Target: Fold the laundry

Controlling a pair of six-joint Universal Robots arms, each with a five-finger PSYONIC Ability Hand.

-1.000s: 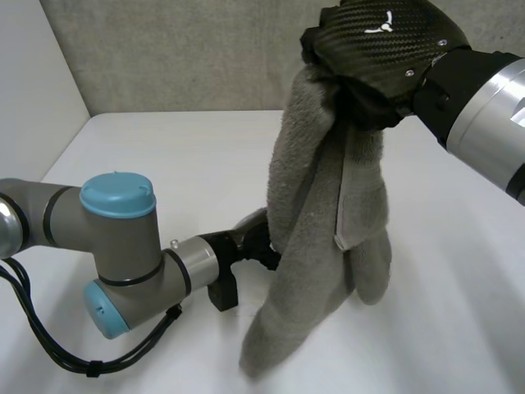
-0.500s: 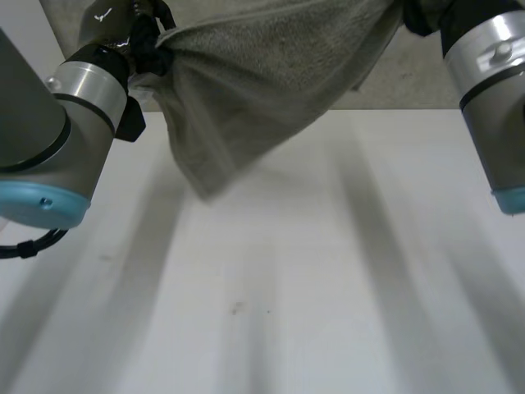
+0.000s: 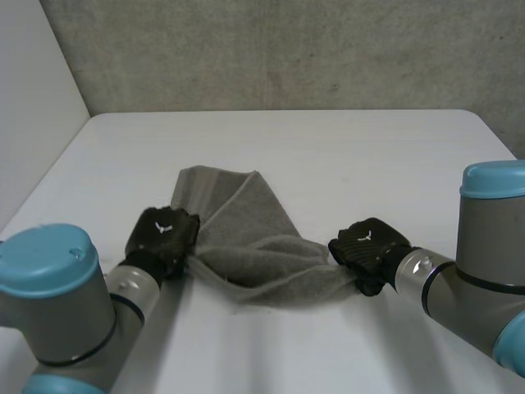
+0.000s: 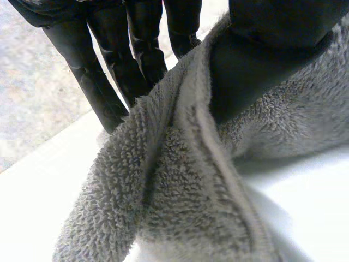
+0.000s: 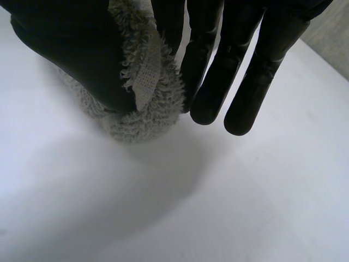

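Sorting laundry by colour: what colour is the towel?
Plain grey, no pattern; the head view shows the towel best.

Grey, blue-capped arms (image 3: 484, 238) carry silver wrists (image 3: 414, 269) and black, white-marked left hand (image 3: 162, 232) and right hand (image 3: 367, 242).

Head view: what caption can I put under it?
The left hand and right hand pinch opposite ends of a rumpled grey towel on the white table.

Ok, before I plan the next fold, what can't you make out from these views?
Head view: the left robot hand and the right robot hand cover the towel ends that they pinch, so which corners they hold is unclear.
Head view: the towel's top flap hides the layers beneath.
Left wrist view: bunched cloth close up hides the rest of the towel.
Right wrist view: the thumb hides most of the towel.
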